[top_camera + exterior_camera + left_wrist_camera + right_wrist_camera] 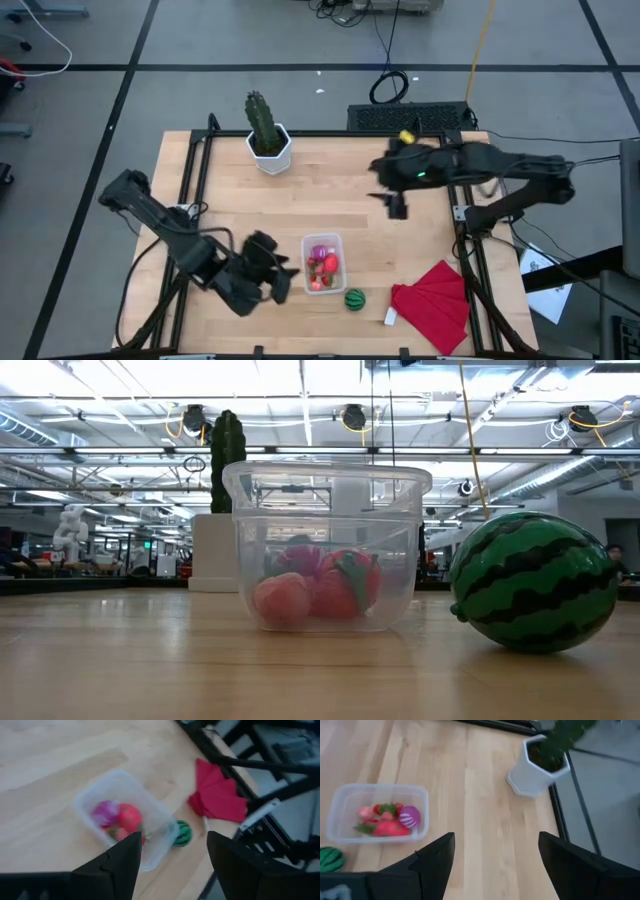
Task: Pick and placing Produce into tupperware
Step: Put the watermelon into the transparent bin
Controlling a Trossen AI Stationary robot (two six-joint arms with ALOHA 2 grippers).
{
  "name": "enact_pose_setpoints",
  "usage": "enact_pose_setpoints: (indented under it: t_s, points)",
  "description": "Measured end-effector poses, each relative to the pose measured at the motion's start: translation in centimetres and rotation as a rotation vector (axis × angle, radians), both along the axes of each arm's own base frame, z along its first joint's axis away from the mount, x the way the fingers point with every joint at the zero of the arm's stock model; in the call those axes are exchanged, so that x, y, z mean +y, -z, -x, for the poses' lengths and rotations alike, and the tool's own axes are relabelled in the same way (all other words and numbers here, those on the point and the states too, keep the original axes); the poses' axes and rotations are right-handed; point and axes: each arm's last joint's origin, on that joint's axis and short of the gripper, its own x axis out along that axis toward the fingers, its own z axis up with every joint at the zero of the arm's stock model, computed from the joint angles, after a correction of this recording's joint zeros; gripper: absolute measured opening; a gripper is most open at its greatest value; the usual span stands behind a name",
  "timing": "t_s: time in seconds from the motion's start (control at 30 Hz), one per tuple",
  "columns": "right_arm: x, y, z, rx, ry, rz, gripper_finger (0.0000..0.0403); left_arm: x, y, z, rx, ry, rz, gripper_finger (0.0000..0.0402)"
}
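The clear tupperware (323,262) (325,545) stands on the wooden table near its front edge. Inside lie red strawberry-like pieces (387,826), a purple piece (410,816) and a pink one (282,600). A green striped ball (354,298) (533,582) rests on the table just right of the container. My left gripper (283,280) (172,845) hovers open to the left of the tupperware, holding nothing. My right gripper (397,205) (495,842) is open and raised over the table's far right part, with nothing between its fingers.
A green cactus in a white pot (266,135) (540,760) stands at the far edge, left of centre. A red folded cloth (435,305) (220,795) lies at the near right corner, with a small white tag (391,316) beside it.
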Motion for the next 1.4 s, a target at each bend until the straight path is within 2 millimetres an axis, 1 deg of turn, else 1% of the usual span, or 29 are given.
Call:
enact_pose_setpoints:
  t_s: [0.07, 0.17, 0.27, 0.33, 0.43, 0.53, 0.63, 0.77, 0.9, 1.03, 1.2, 1.27, 1.33, 1.4]
  points:
    - [-0.3, -0.8, 1.8, -0.014, 0.034, -0.026, 0.0279, -0.8, 0.4, -1.4, -0.042, 0.052, -0.003, 0.023]
    - [-0.6, -1.9, 3.9, -0.068, 0.075, -0.06, 0.0279, -1.9, 0.9, -3.8, -0.127, 0.148, 0.005, 0.023]
    - [-0.8, -2.8, 5.4, -0.123, 0.091, -0.074, 0.0279, -2.9, 1.7, -6.1, -0.198, 0.26, 0.034, 0.023]
    - [-0.8, -3.2, 6.1, -0.144, 0.091, -0.075, 0.0279, -3.5, 2.3, -7.4, -0.23, 0.313, 0.06, 0.023]
    - [-0.8, -3.4, 6.7, -0.162, 0.09, -0.076, 0.0279, -4.7, 3.3, -9.1, -0.226, 0.356, 0.092, 0.023]
    - [-0.8, -3.5, 6.9, -0.163, 0.089, -0.076, 0.0279, -6.1, 4.2, -10.9, -0.198, 0.397, 0.112, 0.023]
    - [-0.8, -3.4, 6.7, -0.154, 0.078, -0.062, 0.0279, -7.4, 4.6, -12.7, -0.172, 0.419, 0.127, 0.023]
    - [-0.8, -3.1, 6.3, -0.136, 0.053, -0.031, 0.0279, -8.3, 4.9, -14.5, -0.102, 0.419, 0.134, 0.023]
    - [-0.8, -2.4, 5.9, -0.116, 0.035, -0.009, 0.0279, -8.5, 4.9, -15.4, -0.057, 0.409, 0.131, 0.023]
    - [-0.8, -1.2, 5.5, -0.083, 0.04, -0.015, 0.0279, -8.6, 5.3, -15.6, -0.01, 0.394, 0.131, 0.023]
    - [-0.8, 0.7, 5.1, -0.02, 0.042, -0.022, 0.0279, -8.0, 6.4, -14.8, 0.12, 0.271, 0.157, 0.023]
    - [-0.8, 1.5, 4.9, 0.0, 0.075, -0.058, 0.0279, -7.8, 6.6, -14.5, 0.156, 0.221, 0.172, 0.023]
    - [-0.8, 2.4, 4.8, 0.013, 0.128, -0.111, 0.0279, -7.5, 6.6, -13.7, 0.205, 0.163, 0.181, 0.023]
    - [-0.5, 3.2, 4.7, 0.033, 0.152, -0.198, 0.0279, -7.1, 5.8, -12.6, 0.23, 0.09, 0.175, 0.023]
